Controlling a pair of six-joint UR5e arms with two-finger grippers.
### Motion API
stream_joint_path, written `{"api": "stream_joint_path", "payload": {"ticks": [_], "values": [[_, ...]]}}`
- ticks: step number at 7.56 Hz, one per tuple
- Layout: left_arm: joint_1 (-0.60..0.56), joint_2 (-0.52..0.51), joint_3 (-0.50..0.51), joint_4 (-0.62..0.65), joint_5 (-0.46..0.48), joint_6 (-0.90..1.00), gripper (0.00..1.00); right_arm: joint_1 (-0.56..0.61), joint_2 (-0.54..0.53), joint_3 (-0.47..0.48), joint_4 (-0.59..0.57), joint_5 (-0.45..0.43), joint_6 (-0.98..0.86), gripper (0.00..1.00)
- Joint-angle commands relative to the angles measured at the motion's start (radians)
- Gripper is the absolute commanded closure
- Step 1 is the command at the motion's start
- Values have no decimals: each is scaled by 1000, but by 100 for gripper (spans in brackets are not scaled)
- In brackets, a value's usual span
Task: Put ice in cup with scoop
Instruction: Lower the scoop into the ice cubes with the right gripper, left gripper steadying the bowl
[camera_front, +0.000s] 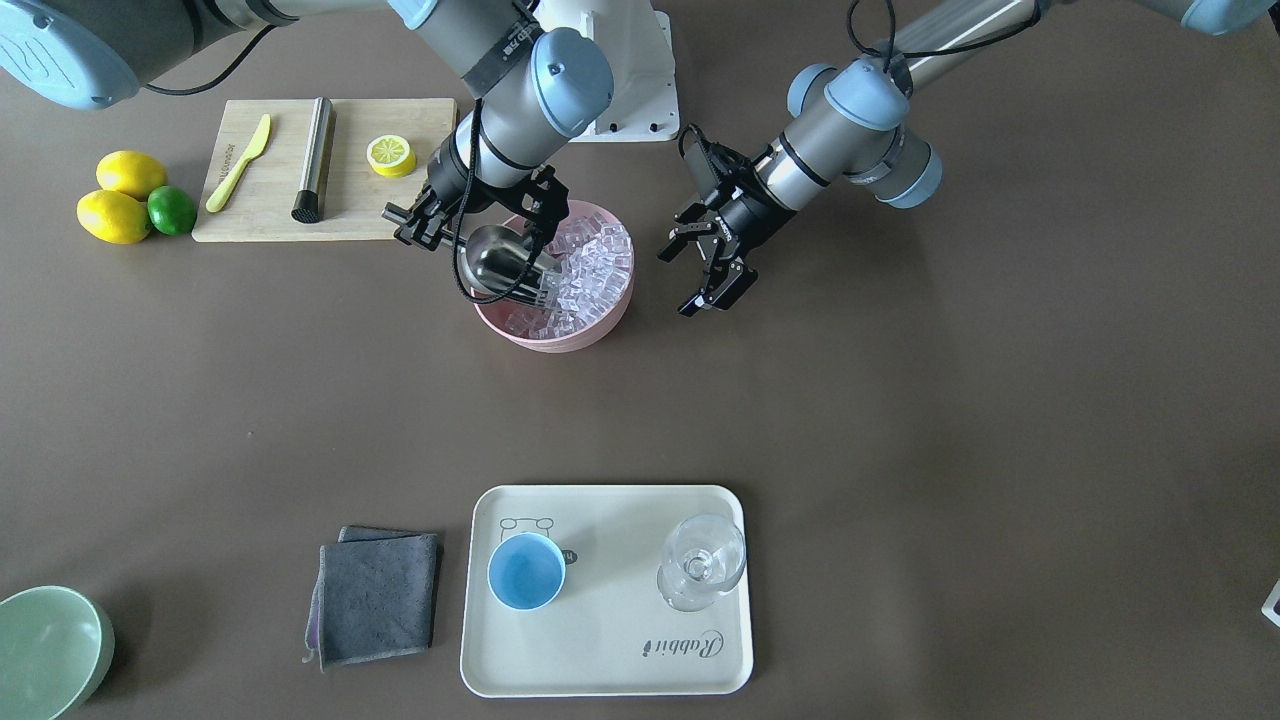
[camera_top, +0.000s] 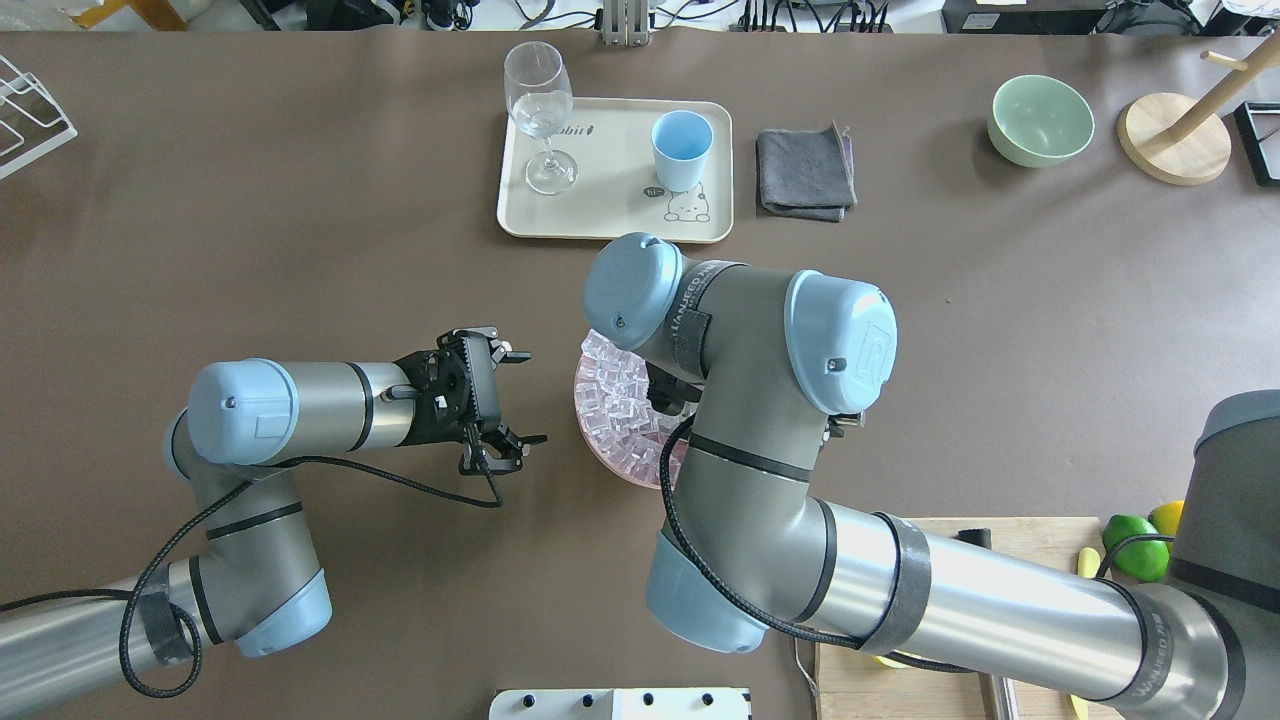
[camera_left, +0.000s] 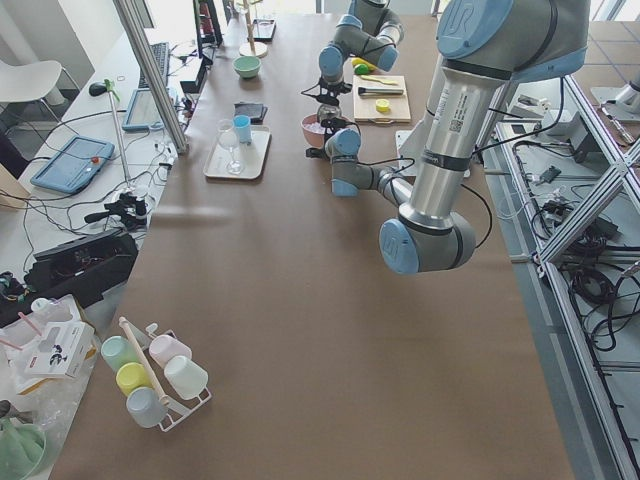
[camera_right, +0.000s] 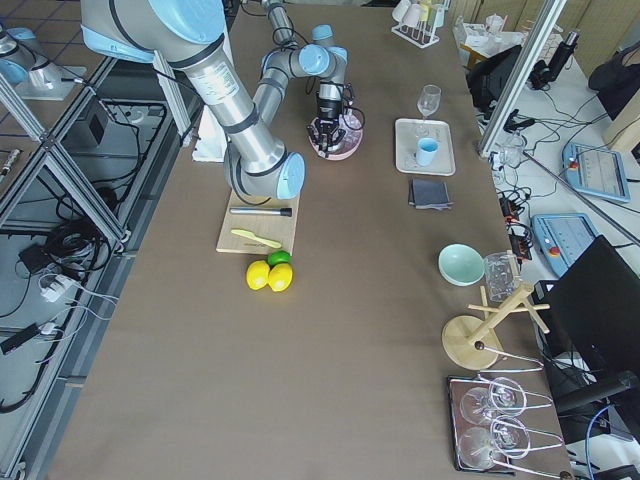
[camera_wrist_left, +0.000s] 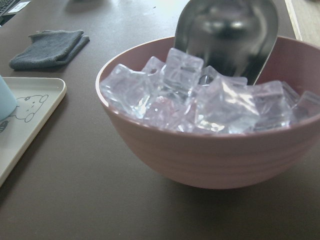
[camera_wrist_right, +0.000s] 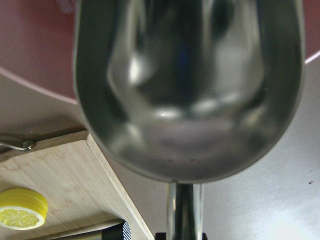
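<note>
My right gripper (camera_front: 425, 228) is shut on the handle of the steel scoop (camera_front: 500, 260). The scoop lies tilted over the pink bowl (camera_front: 560, 340), its mouth at the clear ice cubes (camera_front: 595, 265). Its trough (camera_wrist_right: 185, 90) looks empty in the right wrist view. The left wrist view shows the scoop (camera_wrist_left: 230, 35) at the bowl's far side, behind the ice (camera_wrist_left: 190, 95). My left gripper (camera_front: 678, 282) is open and empty beside the bowl, also in the overhead view (camera_top: 525, 397). The light-blue cup (camera_front: 526, 570) stands empty on the cream tray (camera_front: 600, 660).
A stemmed glass (camera_front: 703, 560) shares the tray. A grey cloth (camera_front: 378, 598) lies beside it and a pale-green bowl (camera_front: 50, 650) stands near the table edge. The cutting board (camera_front: 360, 210) holds a steel cylinder (camera_front: 315, 160), a lemon half (camera_front: 390, 155) and a yellow knife (camera_front: 240, 160).
</note>
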Motion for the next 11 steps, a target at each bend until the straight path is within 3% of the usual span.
{"api": "stream_joint_path", "payload": {"ticks": [1,11], "values": [[3,-6,2,-8,24,1,1,0,-65,56,82,4,0,100],[19,-36,-1,-3,27,-1,1,0,-69,109,128,75,-31,100]]}}
